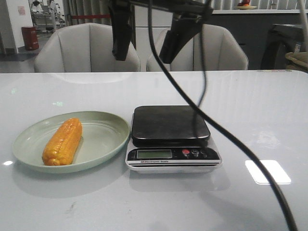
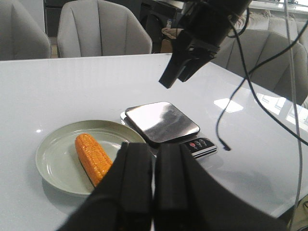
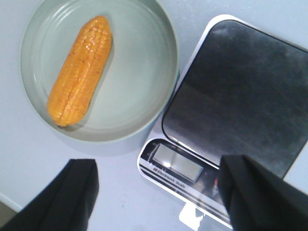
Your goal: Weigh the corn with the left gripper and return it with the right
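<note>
The orange-yellow corn (image 1: 62, 141) lies on the pale green plate (image 1: 108, 126), left of the black-topped scale (image 1: 169, 124), whose platform is bare. My right gripper (image 1: 147, 45) hangs high above the scale and plate with its jaws wide open and empty; its wrist view looks straight down on the corn (image 3: 81, 70) and scale (image 3: 240, 96). My left gripper (image 2: 154, 149) is shut and empty, held above the near side of the table, in front of the corn (image 2: 94, 159). It does not show in the front view.
A black cable (image 1: 216, 127) hangs across the front view, over the scale's right side. Two grey chairs (image 1: 86, 48) stand behind the white table (image 1: 260, 110). The right gripper also shows in the left wrist view (image 2: 175, 77).
</note>
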`<state>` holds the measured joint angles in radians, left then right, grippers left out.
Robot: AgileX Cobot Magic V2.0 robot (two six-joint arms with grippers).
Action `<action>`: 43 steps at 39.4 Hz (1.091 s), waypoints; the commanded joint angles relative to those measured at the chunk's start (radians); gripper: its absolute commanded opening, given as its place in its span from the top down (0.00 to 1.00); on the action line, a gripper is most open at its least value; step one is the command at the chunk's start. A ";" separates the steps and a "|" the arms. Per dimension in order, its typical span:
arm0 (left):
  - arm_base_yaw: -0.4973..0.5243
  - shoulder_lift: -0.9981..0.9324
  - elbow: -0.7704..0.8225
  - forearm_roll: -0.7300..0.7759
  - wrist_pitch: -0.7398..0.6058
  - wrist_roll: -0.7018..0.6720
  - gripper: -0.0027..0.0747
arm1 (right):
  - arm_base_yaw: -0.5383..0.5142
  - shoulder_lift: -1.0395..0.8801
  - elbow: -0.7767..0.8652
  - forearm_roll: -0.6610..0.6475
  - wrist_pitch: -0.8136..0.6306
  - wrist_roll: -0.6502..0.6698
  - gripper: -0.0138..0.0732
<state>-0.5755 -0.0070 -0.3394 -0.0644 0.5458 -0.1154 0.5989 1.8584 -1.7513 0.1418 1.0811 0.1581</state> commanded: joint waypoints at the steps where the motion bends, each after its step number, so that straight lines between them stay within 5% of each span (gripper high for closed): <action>1: -0.001 -0.017 -0.022 -0.003 -0.076 -0.002 0.82 | -0.015 -0.142 0.067 0.004 -0.076 -0.061 0.14; 33: -0.001 -0.017 -0.022 -0.003 -0.076 -0.002 0.82 | -0.016 -1.088 1.041 -0.019 -0.688 -0.111 0.14; 43: -0.001 -0.017 -0.022 -0.003 -0.076 -0.002 0.82 | -0.016 -1.409 1.240 -0.059 -0.723 -0.111 0.14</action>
<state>-0.5755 -0.0070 -0.3394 -0.0644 0.5458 -0.1154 0.5887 0.5325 -0.5296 0.0975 0.4436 0.0630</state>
